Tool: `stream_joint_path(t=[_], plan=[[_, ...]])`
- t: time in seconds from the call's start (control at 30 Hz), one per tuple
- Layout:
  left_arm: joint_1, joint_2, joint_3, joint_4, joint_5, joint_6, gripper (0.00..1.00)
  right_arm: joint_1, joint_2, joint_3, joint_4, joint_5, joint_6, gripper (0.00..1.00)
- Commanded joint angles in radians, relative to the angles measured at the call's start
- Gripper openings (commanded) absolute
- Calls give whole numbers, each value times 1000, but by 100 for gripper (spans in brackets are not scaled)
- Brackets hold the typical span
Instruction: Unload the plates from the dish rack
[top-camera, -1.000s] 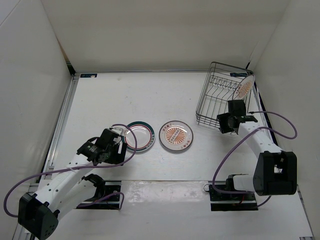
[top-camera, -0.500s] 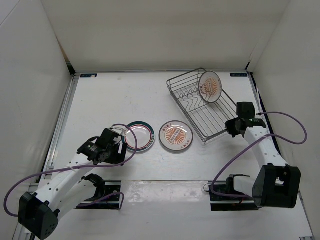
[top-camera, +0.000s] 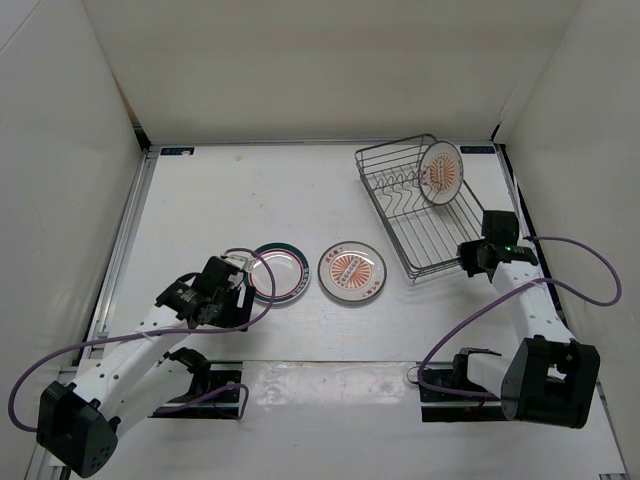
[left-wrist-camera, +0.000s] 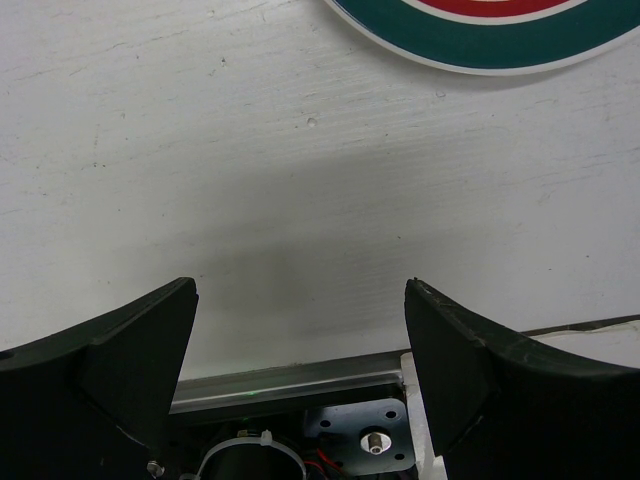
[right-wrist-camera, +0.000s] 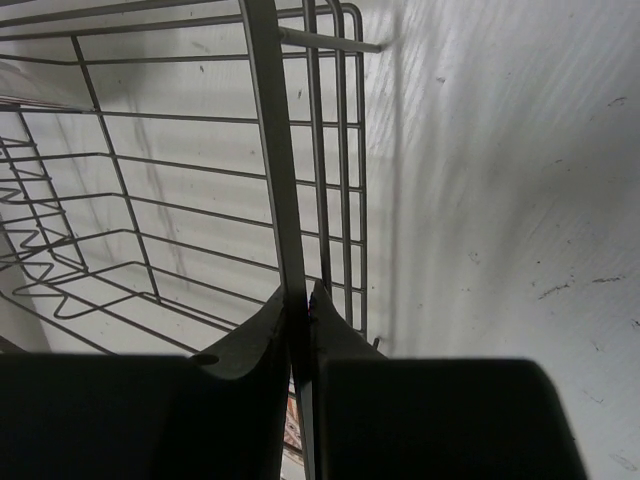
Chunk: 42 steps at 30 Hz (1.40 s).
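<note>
The dish rack (top-camera: 425, 225) stands at the right of the table. One orange-sunburst plate (top-camera: 441, 172) stands upright in its far end. A second sunburst plate (top-camera: 352, 271) and the teal-and-pink plate (top-camera: 278, 271) lie flat mid-table. My right gripper (top-camera: 474, 255) is shut on the rack's near-right rim wire (right-wrist-camera: 285, 220) in the right wrist view, where my right gripper (right-wrist-camera: 303, 300) pinches it. My left gripper (top-camera: 232, 290) is open and empty beside the teal plate; in the left wrist view my left gripper (left-wrist-camera: 300, 340) sits just short of that plate's rim (left-wrist-camera: 480, 30).
White walls close in the table (top-camera: 250, 200) on the left, back and right. The rack is close to the right wall. A purple cable (top-camera: 580, 290) loops off the right arm.
The rack was farther left a moment ago; now it sits flat on the table, swung back toward the right wall with my right gripper. The left arm has not moved.
</note>
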Motion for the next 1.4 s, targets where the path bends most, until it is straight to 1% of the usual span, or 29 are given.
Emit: stream_joint_path(t=[0.0,0.27,0.43,0.67,0.8,0.83,0.9,0.93,1.03,1.07,1.13,1.17,1.27,1.33,1.37], plan=[[-2,-2,35,0,7,4,96,-46,-30,1,23,89,141,0],[-3,4,33,0,9,3,96,-98,8,95,-21,126,121,0],[-2,6,36,0,11,4,96,-142,68,139,-45,137,100,0],[-2,4,33,-2,11,3,96,-193,168,153,10,97,65,0],[-2,6,33,-2,11,4,96,-210,176,135,60,62,49,0],[-2,4,33,1,9,4,96,-214,173,131,65,53,48,7],[-2,9,35,-2,11,5,96,-221,171,130,86,27,36,23],[-2,7,35,0,11,5,96,-224,163,125,89,10,26,34],[-2,7,36,0,12,4,96,-230,131,109,90,-19,28,53],[-2,9,35,0,9,4,96,-230,89,101,74,-18,25,62],[-2,6,35,0,11,4,96,-231,61,96,38,-19,23,67],[-2,6,36,-2,9,4,96,-231,11,98,4,-7,19,70],[-2,-3,38,-7,7,2,96,-227,-71,67,-36,13,-18,70],[0,-8,39,-4,7,2,96,-224,-151,41,-39,19,-61,70],[-2,-19,33,3,9,2,96,-225,-165,36,-35,34,-93,70]])
